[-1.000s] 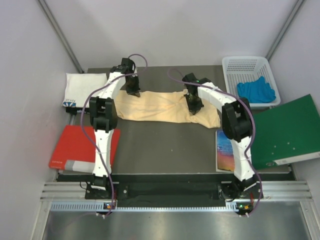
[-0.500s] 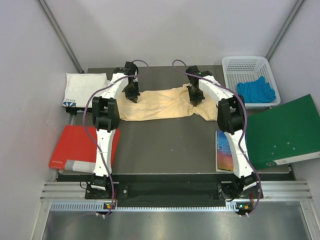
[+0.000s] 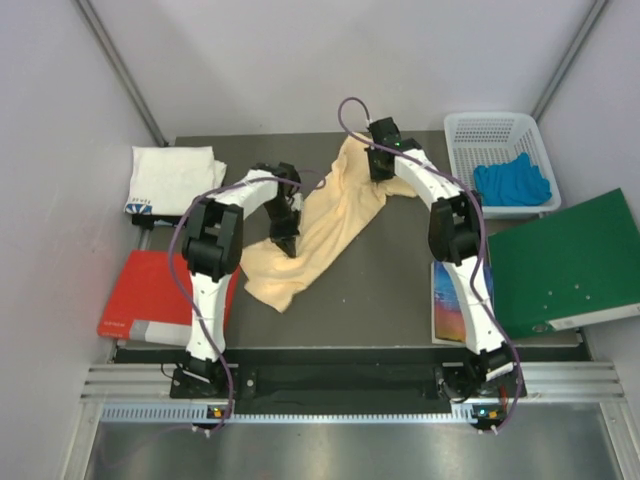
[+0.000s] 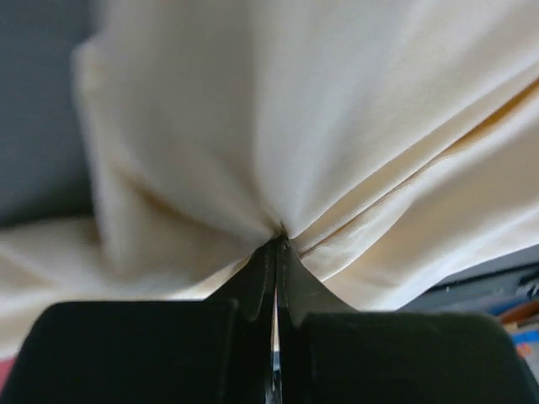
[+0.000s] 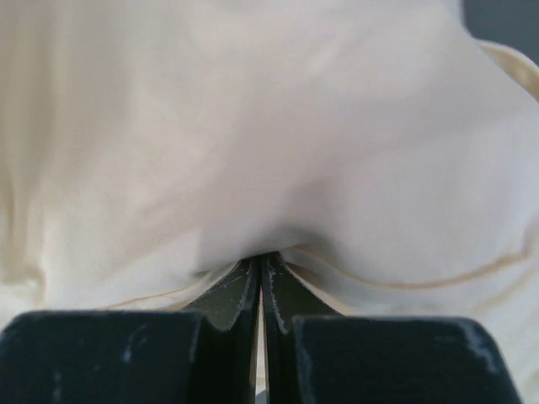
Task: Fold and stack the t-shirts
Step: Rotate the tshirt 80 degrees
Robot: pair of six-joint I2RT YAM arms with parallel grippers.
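Both arms have hold of the peach shirt (image 3: 320, 225). It runs in a rumpled diagonal band from a spot just left of the basket (image 3: 490, 125), at the far side of the worktop (image 3: 380, 290), down and away from the basket toward the near left, where its loose end lies crumpled.

The right pincer (image 3: 378, 165) is pressed together on the end nearest the basket, and its wrist view shows the cloth puckering right at the closed tips. The left pincer (image 3: 286, 243) is farther from the basket, partway along the band. It is pinched tight on a bunch of the same cloth, with folds fanning out from the tips.

The white shirt (image 3: 170, 178) sits well apart from the basket, at the far left corner, and it looks folded into a neat square already. The basket holds only a blue cloth (image 3: 512, 180). A green folder (image 3: 575, 265) lies on the near side of the basket, and a red book (image 3: 150, 295) lies far across from it on the left.

I'd say the peach shirt is being folded and is about midway, gathered lengthwise but nowhere near tidy. The next move calls for the two arms to work together. They need to draw the cloth taut between them, lay it flat on bare worktop and bring one end over the other without letting the bunched part drag. After that it has to be carried across, away from the basket, and set on the white shirt.
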